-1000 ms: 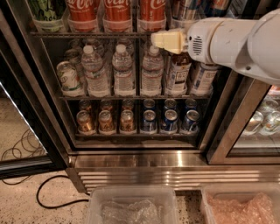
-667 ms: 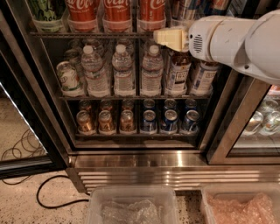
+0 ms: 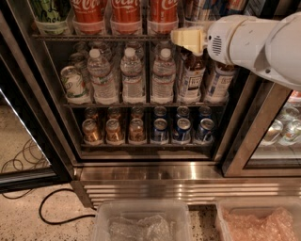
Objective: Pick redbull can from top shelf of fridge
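- The fridge (image 3: 150, 172) has a dark upright just beside the white arm, so a wide swing could strike it.
- The top shelf (image 3: 94, 36) has its front rail level with the gripper (image 3: 181, 37), and a low reach could snag the wire.
- The Coca-Cola bottles (image 3: 126, 14) stand just left of the target, so drifting left could topple one.
- The redbull can (image 3: 203, 8) sits at the shelf's right end, partly hidden by the arm. It looks slim enough to tip.
- I cannot tell whether the gripper is open or closed. Nothing shows in its hold.

Shop or canteen setting. A display fridge (image 3: 188, 172) holds racked cans (image 3: 125, 14) and bottles (image 3: 132, 77). The gripper (image 3: 180, 36) hangs before its top shelf (image 3: 94, 36).
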